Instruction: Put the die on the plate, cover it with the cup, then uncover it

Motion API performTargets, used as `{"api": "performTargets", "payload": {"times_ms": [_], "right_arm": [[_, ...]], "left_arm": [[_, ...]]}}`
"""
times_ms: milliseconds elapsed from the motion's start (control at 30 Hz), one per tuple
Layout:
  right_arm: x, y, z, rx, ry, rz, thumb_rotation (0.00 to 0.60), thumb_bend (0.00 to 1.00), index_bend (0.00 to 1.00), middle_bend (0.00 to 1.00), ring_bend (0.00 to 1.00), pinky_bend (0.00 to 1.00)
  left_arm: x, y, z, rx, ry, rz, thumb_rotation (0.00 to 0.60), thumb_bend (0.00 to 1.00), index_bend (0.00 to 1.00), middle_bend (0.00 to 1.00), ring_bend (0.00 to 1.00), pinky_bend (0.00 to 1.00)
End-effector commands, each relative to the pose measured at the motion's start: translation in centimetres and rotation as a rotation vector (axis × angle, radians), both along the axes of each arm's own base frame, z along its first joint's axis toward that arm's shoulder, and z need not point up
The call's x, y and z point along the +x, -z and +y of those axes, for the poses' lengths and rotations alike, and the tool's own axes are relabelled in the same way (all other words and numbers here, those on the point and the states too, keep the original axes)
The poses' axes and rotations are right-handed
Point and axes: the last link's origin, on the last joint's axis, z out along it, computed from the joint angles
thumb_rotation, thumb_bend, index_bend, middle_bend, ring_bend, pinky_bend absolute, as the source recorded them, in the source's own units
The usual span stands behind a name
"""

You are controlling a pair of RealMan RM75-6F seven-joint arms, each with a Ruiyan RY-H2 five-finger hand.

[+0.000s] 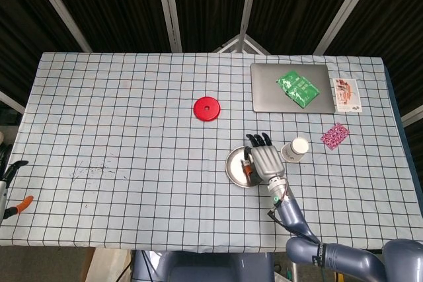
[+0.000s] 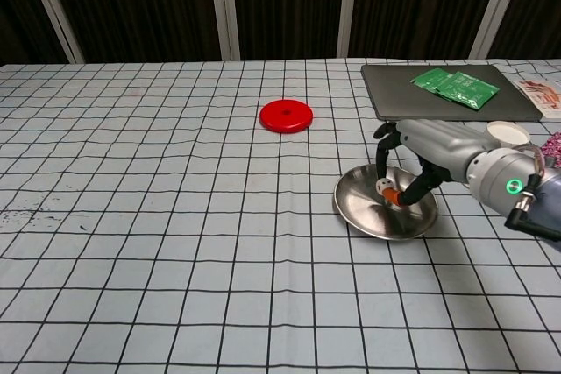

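Right hand [image 2: 431,151] hangs low over the plate [image 2: 359,208] and pinches the small white die [image 2: 383,187] between thumb and a finger, just above the plate's inner part. The cup [image 1: 295,149] stands upside down just beside the plate's right edge. The left hand [image 1: 13,189] shows only at the far left border of the surface [image 1: 119,137]; it is open and empty. A red disc [image 2: 286,116] lies well apart, with free cloth around.

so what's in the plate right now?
The right hand holds the die low over the plate; contact with the dish can't be told. In the head view the hand covers the die and the plate's right side. The cup stands beside the plate.
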Motion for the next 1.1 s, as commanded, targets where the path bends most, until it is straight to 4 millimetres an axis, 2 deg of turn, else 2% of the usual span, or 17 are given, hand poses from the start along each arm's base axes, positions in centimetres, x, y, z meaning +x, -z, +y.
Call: {"api": "performTargets", "payload": {"times_ms": [33, 233, 467, 567, 667, 933, 1100], "right_arm": [[-0.2, 0.4, 0.5, 0.015, -0.006, -0.006, 0.600, 0.39, 0.59, 0.12, 0.10, 0.00], [-0.5, 0.9, 1.0, 0.032, -0.007, -0.009, 0.600, 0.40, 0.59, 0.12, 0.10, 0.00], [-0.8, 0.7, 1.0, 0.028, -0.001, -0.011, 0.600, 0.14, 0.32, 0.06, 0.05, 0.00], [-0.7, 0.4, 0.8, 0.021, -0.005, -0.017, 0.600, 0.12, 0.24, 0.04, 0.03, 0.00], [-0.6, -0.1, 0.7, 0.014, -0.011, -0.014, 0.600, 0.12, 0.21, 0.03, 0.00, 0.00], [-0.2, -2.2, 0.8, 0.004, -0.031, -0.008, 0.600, 0.12, 0.18, 0.02, 0.00, 0.00], [0.2, -5.6, 0.1, -0.085, -0.052, -0.029, 0.600, 0.12, 0.18, 0.02, 0.00, 0.00]], "left_arm": [[0.0, 0.0, 0.0, -0.001, -0.001, 0.002, 0.600, 0.23, 0.25, 0.00, 0.00, 0.13], [0.1, 0.2, 0.0, -0.007, 0.003, 0.005, 0.600, 0.23, 0.25, 0.00, 0.00, 0.13], [0.0, 0.2, 0.0, -0.005, 0.000, 0.007, 0.600, 0.23, 0.25, 0.00, 0.00, 0.13], [0.1, 0.3, 0.1, -0.008, 0.001, 0.009, 0.600, 0.23, 0.25, 0.00, 0.00, 0.13], [0.1, 0.3, 0.1, -0.006, 0.001, 0.009, 0.600, 0.23, 0.25, 0.00, 0.00, 0.13], [0.0, 0.2, 0.1, -0.003, 0.000, 0.007, 0.600, 0.23, 0.25, 0.00, 0.00, 0.13], [0.1, 0.3, 0.0, -0.009, 0.001, 0.009, 0.600, 0.23, 0.25, 0.00, 0.00, 0.13]]}}
